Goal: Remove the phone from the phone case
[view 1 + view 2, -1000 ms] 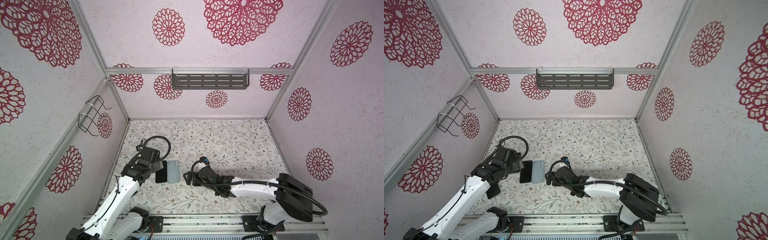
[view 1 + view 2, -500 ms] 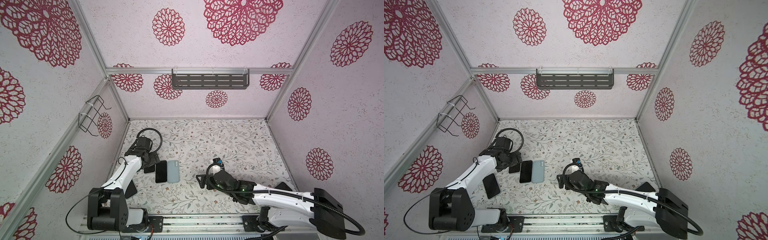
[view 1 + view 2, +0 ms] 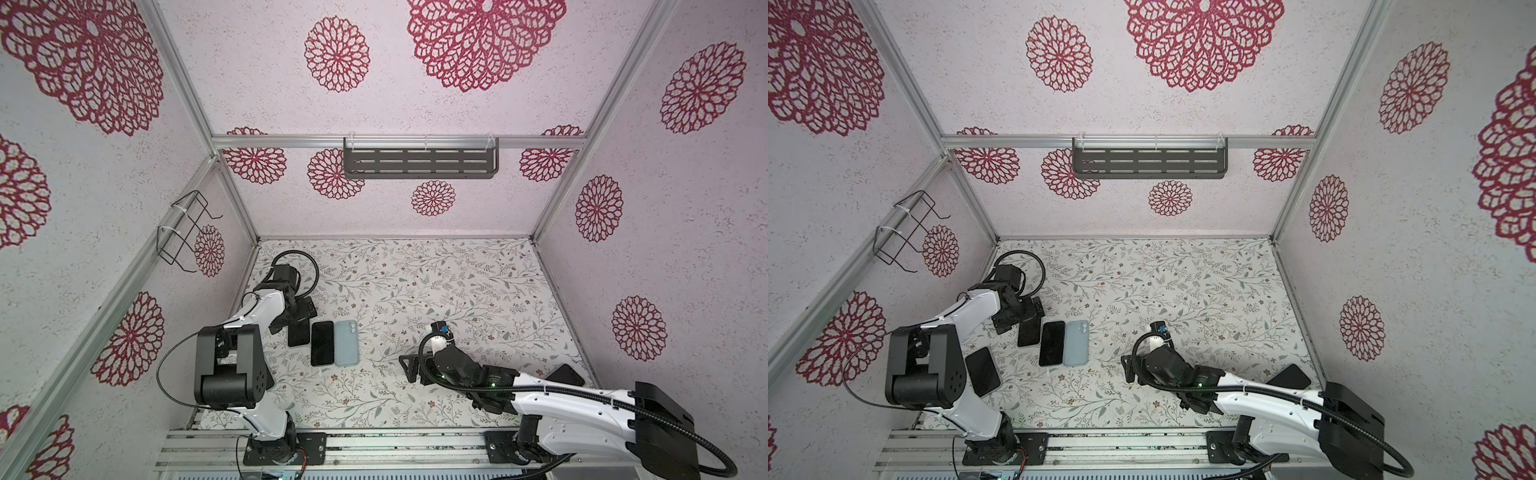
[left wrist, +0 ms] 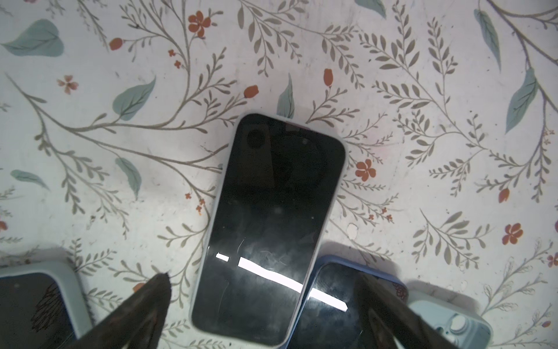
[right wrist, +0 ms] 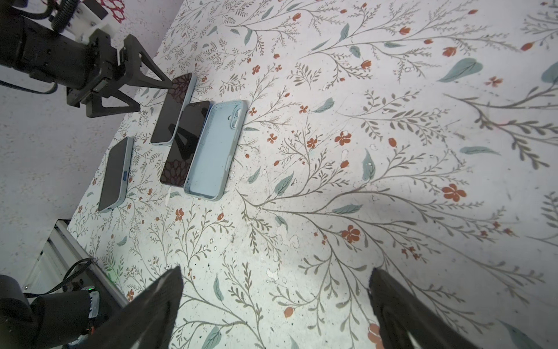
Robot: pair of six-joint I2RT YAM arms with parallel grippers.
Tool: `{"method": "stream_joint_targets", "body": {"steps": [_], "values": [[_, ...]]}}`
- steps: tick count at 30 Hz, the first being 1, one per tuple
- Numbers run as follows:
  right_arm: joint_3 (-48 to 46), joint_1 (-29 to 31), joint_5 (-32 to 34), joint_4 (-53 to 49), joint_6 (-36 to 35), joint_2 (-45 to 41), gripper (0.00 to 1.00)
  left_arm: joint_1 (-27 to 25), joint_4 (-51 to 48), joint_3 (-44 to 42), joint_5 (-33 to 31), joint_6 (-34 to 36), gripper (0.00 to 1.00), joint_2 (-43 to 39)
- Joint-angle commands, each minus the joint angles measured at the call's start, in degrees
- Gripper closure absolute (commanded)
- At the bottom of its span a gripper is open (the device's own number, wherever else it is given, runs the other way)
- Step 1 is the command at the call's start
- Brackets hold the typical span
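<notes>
Our left gripper hangs with its jaws spread wide and nothing held, directly over a cased phone; we judge the coming move turns on that. The phone's long axis runs straight out from the wrist and the fingers straddle its short width, so a drop and a squeeze would take it across the sides. One finger, though, sits over the bare phone lying right alongside. Whether the edges touch or overlap we cannot tell, so we would want to clear that neighbour first. In both top views the row reads cased phone, bare phone, then the empty case, all lengthwise front to back on the left half of the floral table; one phone looks already freed. Our right gripper, jaws equally wide and empty, is well apart to the right, so the left arm is plainly nearer. The case is pale blue, matt and soft-looking, with rounded corners and a raised lip around glossy black glass that mirrors a strip of light. We expect the lip to flex and the glass to be slippery.
</notes>
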Motion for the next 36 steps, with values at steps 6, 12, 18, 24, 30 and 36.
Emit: {"method": "stream_joint_targets", "body": {"steps": [6, 12, 18, 24, 30, 36], "values": [[0.4, -1.0, 0.9, 2.2, -1.9, -0.8, 0.01, 0.7, 1.5, 2.3, -0.5, 1.2, 0.0, 4.9], [0.6, -1.2, 0.9, 2.3, -2.0, -0.5, 0.01, 0.7, 1.9, 3.7, -0.6, 1.3, 0.0, 7.6], [0.8, -1.3, 0.6, 2.6, -2.2, 0.0, 0.01, 1.7, 2.5, 3.4, -0.2, 0.7, 0.0, 8.5], [1.1, -1.5, 0.1, 2.7, -2.3, 0.8, 0.01, 2.6, 3.1, 3.2, 0.9, 0.6, 0.0, 8.5], [1.2, -1.6, 0.1, 2.6, -2.4, 0.7, 0.01, 4.3, 4.0, 2.1, 2.1, -0.3, 0.01, 7.9], [0.7, -1.6, 0.2, 2.9, -2.4, 0.3, 0.01, 3.9, 4.7, 1.6, 3.7, 0.1, 0.0, 7.0]]}}
